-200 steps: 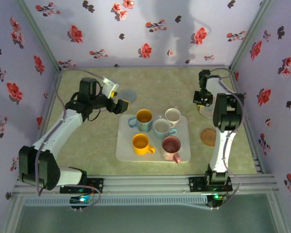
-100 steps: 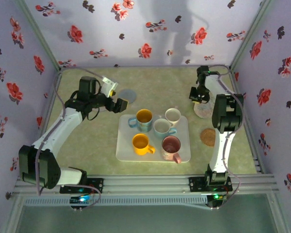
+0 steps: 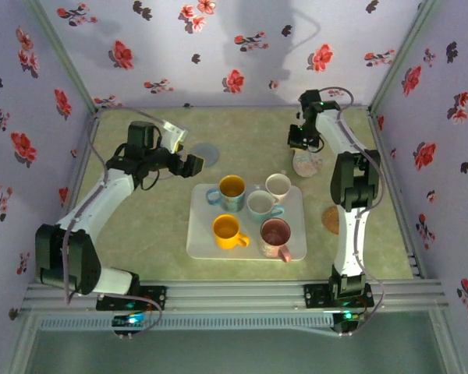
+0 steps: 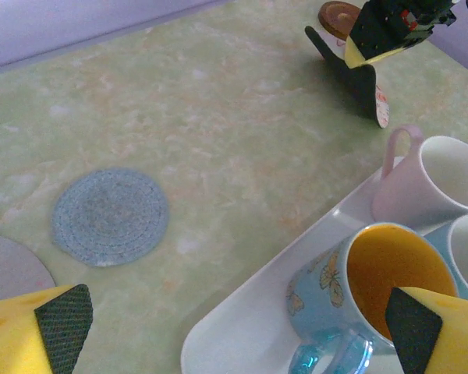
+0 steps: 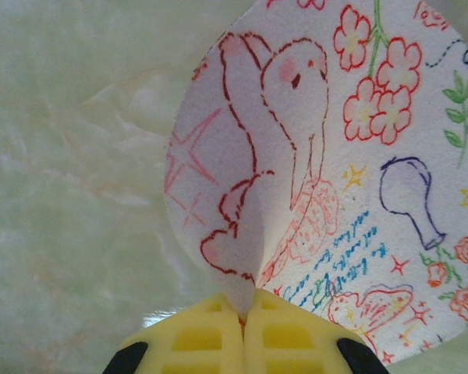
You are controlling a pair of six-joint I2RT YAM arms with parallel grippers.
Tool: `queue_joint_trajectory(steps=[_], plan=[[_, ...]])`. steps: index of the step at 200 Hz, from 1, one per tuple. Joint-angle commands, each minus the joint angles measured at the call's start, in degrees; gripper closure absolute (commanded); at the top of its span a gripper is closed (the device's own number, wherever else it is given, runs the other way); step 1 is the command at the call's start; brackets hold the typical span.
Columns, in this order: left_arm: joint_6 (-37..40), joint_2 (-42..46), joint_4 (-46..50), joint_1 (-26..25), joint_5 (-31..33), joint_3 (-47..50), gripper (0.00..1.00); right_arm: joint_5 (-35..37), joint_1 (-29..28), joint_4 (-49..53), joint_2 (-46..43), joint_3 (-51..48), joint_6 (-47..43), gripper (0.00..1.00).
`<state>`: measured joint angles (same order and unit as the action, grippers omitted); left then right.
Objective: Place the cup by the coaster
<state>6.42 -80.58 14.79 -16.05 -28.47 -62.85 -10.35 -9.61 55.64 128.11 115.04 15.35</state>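
White tray (image 3: 201, 240) at the middle of the table (image 3: 148, 226) carries all five cups: yellow cup (image 3: 226, 229) and pink cup (image 3: 275, 233) at its near edge, three behind. A brown coaster (image 3: 331, 220) lies beside its right edge. Further back, your left gripper (image 3: 186, 154) hangs wide open, empty, near the grey-blue coaster (image 4: 109, 216). Near the far right corner, your right gripper (image 5: 243, 312) pinches a drawn-on coaster (image 5: 335, 156) tight.

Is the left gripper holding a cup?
No: in the left wrist view the left gripper is wide open, and the blue cup nearest it rests on the white tray.
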Motion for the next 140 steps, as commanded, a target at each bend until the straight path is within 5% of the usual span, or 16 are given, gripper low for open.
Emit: queue_joint_trajectory(steps=[1,140], plan=[[0.61,-0.98,-2.12,0.76,-0.08,-0.53,0.01,-3.35,-1.73,1.67,2.61,3.58,1.57,1.00],[2.02,-2.08,-1.54,3.92,-3.44,-0.21,0.00,-9.45,-8.32,-0.03,12.76,16.20,6.15,1.00]])
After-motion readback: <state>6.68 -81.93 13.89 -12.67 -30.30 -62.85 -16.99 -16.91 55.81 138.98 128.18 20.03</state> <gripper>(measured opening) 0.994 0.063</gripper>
